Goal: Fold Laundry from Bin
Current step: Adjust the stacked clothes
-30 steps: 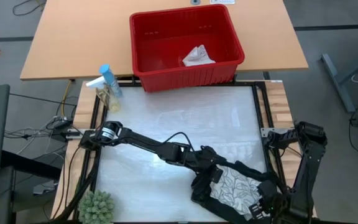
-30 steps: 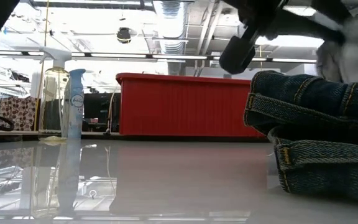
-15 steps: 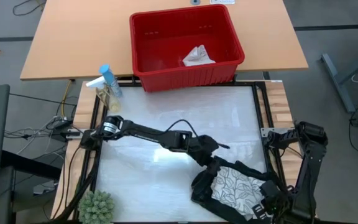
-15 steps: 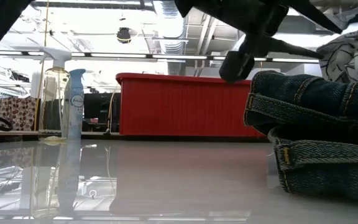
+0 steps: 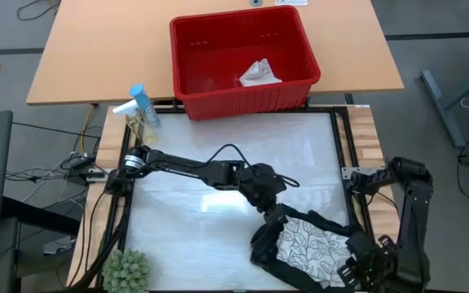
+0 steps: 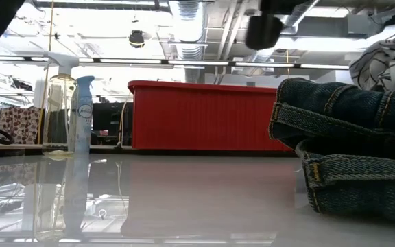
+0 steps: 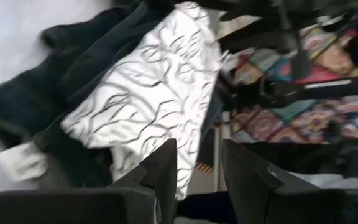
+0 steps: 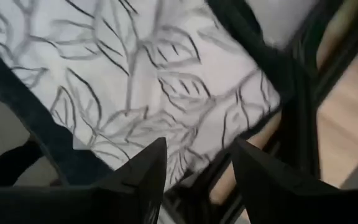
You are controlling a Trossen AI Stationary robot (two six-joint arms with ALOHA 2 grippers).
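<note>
At the near right corner of the table (image 5: 218, 163), the right gripper (image 5: 363, 268) hangs just above the edge of the leaf-patterned cloth (image 5: 306, 247). Its jaws stand apart with nothing between them, and the right wrist view shows the printed cloth's edge near the gap. That cloth lies spread on top of the dark garment (image 5: 267, 241), which shows as a dark border around it; in the low view the garment reads as folded denim with yellow stitching.

Just beyond, the left gripper (image 5: 273, 213) sits above the garment's upper left edge, its arm reaching in across the middle of the table from the left side. Its jaws are parted and empty, and the left wrist view looks down past them onto the patterned cloth and the garment.

A small green plant (image 5: 126, 271) sits at the near left corner. A spray bottle (image 5: 140, 106) stands at the far left. Farthest off, the red bin (image 5: 243, 61) rests on the wooden table behind, with the small whitish cloth (image 5: 259, 73) lying inside it.
</note>
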